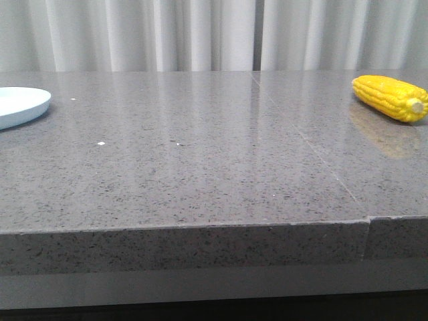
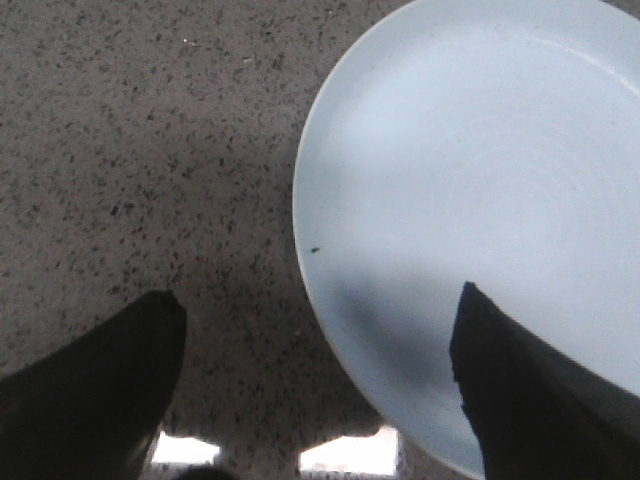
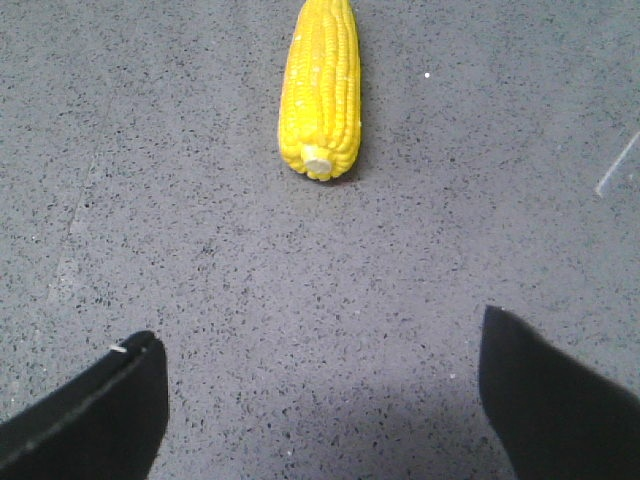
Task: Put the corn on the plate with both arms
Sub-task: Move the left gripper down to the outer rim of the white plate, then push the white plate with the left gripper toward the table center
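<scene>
The yellow corn [image 1: 391,97] lies on the grey table at the far right, its pale stub end toward the front right. The pale blue plate [image 1: 20,104] sits at the far left edge, partly cut off. Neither gripper shows in the front view. In the right wrist view the corn [image 3: 321,88] lies ahead of my right gripper [image 3: 320,345], stub end toward it; the gripper is open, empty, and apart from the corn. In the left wrist view my left gripper [image 2: 320,305] is open and empty above the rim of the plate [image 2: 480,190], one finger over the plate, the other over the table.
The speckled grey stone table [image 1: 200,160] has a seam running from back centre to the front right. Its front edge is a thick slab. White curtains hang behind. A few small white specks lie on the surface.
</scene>
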Robot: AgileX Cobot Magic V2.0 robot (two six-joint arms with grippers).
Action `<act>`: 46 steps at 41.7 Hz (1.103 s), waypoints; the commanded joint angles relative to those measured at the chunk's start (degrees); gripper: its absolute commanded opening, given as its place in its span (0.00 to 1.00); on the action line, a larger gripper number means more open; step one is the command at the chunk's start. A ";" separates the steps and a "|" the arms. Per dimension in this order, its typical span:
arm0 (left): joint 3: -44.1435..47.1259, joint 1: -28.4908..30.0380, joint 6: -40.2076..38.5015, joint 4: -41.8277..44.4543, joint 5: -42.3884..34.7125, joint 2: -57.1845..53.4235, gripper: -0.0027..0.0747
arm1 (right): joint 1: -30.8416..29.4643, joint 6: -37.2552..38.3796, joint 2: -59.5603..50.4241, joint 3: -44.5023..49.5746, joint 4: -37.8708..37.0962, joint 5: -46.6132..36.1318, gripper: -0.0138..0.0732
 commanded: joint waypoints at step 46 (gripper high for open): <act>-12.43 -0.02 3.14 -6.84 3.75 11.42 0.01 | -0.33 -0.61 0.04 -1.94 0.04 -3.32 0.91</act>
